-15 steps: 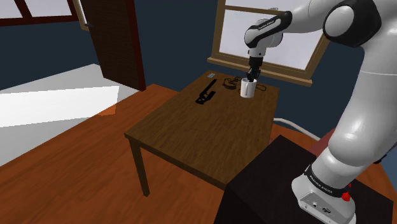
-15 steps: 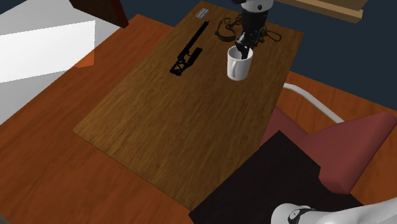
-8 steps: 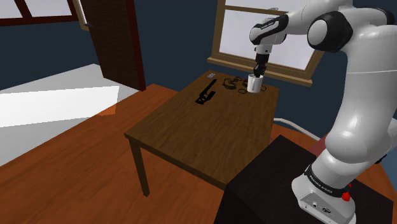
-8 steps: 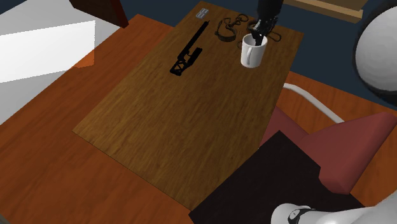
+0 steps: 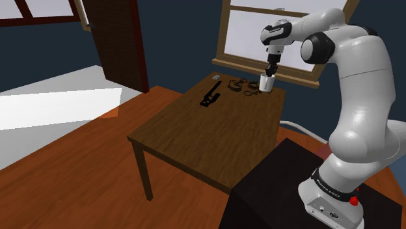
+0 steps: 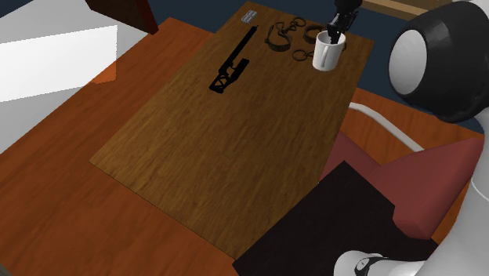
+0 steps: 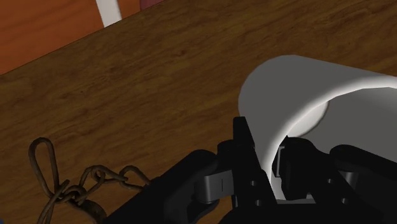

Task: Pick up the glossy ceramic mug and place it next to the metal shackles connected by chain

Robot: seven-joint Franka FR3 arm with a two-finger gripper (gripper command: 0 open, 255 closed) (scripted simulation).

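Shoulder view puts the white mug (image 5: 265, 84) in the upper right of the frame, at the far corner of the brown wooden table (image 5: 195, 133) and just below the window (image 5: 244, 36). The black gripper (image 5: 269, 73) meets the mug from above. The white arm (image 5: 361, 97) arches from there toward the right edge and down to the dark stand (image 5: 280, 185) at the lower right. In the wrist view the fingers (image 7: 245, 153) are drawn almost together and pinch the mug's wall at the rim, one outside the cup and one inside it, so the mug is gripped. The shackles (image 5: 242, 84), dark rings joined by a rusty chain (image 7: 83, 188), lie on the table just left of the mug in the shoulder view, close to it but apart. In the second exterior view the mug is at the top of the frame, right of centre, near the table's right-hand edge. I cannot tell whether its base touches the tabletop. A long black tool (image 5: 209, 96) lies farther left on the table, well apart from the mug.
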